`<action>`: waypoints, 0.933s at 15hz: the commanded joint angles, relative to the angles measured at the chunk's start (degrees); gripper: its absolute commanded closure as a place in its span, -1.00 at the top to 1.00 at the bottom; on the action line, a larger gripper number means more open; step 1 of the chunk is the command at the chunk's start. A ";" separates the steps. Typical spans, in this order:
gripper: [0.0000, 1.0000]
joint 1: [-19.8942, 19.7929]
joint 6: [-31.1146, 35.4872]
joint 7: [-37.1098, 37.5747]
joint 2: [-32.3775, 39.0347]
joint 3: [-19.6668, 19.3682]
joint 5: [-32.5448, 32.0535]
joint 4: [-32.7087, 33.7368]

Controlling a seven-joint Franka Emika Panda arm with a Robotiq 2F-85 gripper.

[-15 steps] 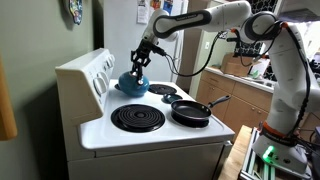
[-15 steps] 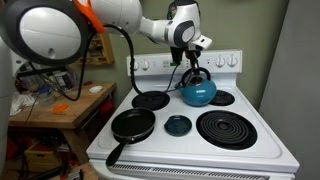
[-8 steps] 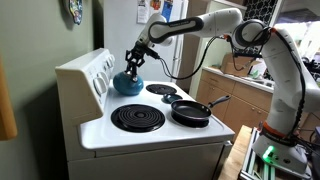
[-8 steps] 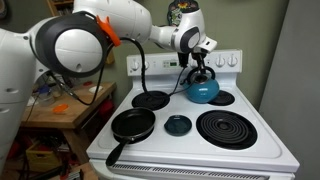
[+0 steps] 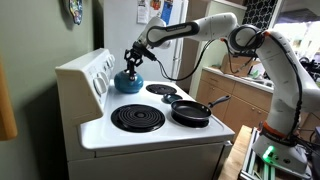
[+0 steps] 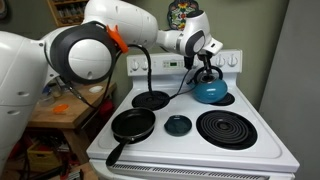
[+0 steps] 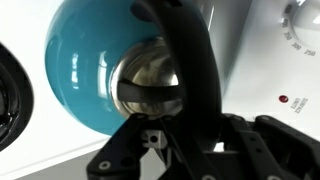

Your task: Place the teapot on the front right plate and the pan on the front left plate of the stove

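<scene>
Gripper (image 5: 134,62) jaws clamped tight on teapot (image 5: 128,83) handle. Teapot's at rear of stove (image 5: 95,130), next to back panel; can't tell if lifted. Pan (image 5: 190,112) sits up front, well apart.

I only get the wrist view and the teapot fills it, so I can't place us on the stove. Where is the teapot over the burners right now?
Observer: The teapot is at the back right of the stove; both exterior views show it there.
Operator: Is the front right plate free for it?
Observer: Yes, its coil is bare, nothing on it.
Operator: And the pan?
Observer: The pan sits at the front left, with its handle pointing toward the front edge.
</scene>
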 commanded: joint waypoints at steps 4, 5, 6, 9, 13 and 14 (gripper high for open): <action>-0.95 0.58 3.76 2.36 3.11 -1.28 0.99 4.25; -0.95 0.44 3.99 2.26 3.41 -1.26 1.14 4.32; -0.95 0.48 4.45 2.06 3.81 -1.48 0.87 4.59; -0.95 0.41 6.51 1.97 5.22 -1.53 1.23 5.47; -0.88 0.47 7.43 1.84 5.85 -1.83 1.18 6.10; -0.31 0.58 7.48 2.49 5.91 -2.06 1.25 6.22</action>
